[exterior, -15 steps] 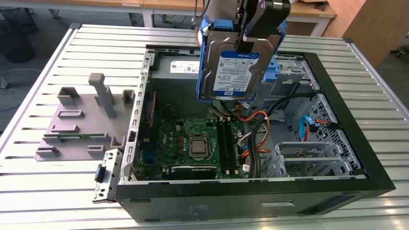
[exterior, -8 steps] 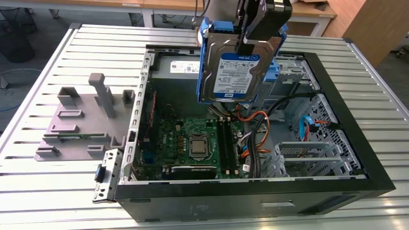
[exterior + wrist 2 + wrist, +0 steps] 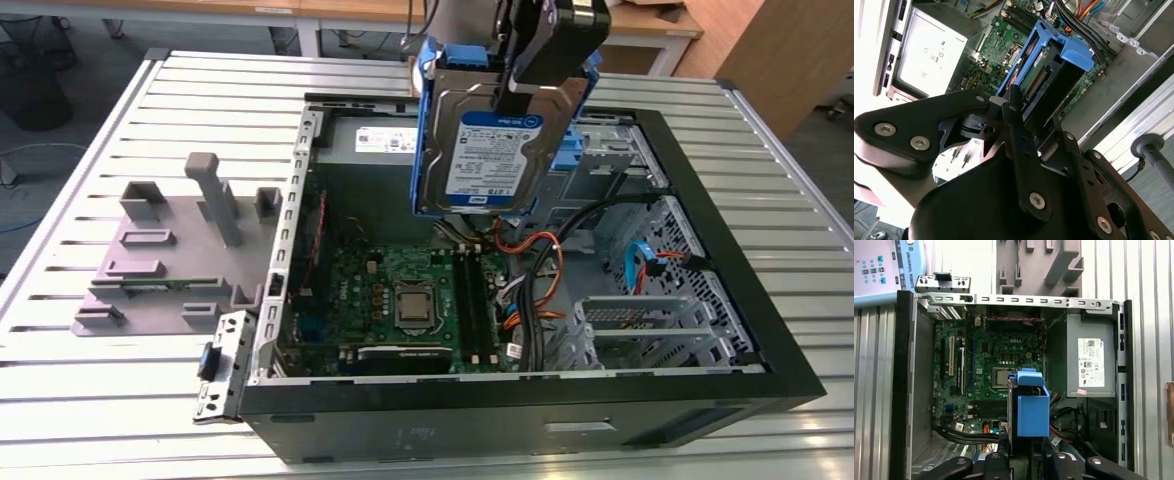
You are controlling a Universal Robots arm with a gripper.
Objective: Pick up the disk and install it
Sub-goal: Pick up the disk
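Exterior view: the disk [image 3: 487,150], a flat rectangular silver hard drive with a white-and-blue label framed by a blue plastic carrier bracket, hangs on edge in the air above the open black computer case [image 3: 441,425], its label facing the camera. The black jaws are clamped on its upper end, with one finger [image 3: 541,55] lying over the labelled face, so the drive's body extends down from them toward the inside of the case. Its lower edge appears over the green motherboard [image 3: 400,290], near the orange and black cables [image 3: 534,265], and is clear of both.

In the second wrist view the jaws close on either side of the disk [image 3: 1049,80], whose green circuit-board underside and blue bracket point away from the wrist toward the motherboard. In the first wrist view the disk [image 3: 1030,410] appears end-on, in front of the motherboard and just beside the grey metal power supply box with a white sticker [image 3: 1089,360].

A silver metal drive cage [image 3: 654,325] sits inside the case at the exterior view's right. The case lies on its side on a desk [image 3: 107,400] of ribbed aluminium slats. On the desk at the exterior view's left stands a grey plastic fixture [image 3: 167,250] with upright posts. Beyond the desk are wooden tabletops [image 3: 360,10], a wooden panel [image 3: 781,50] and a grey floor.
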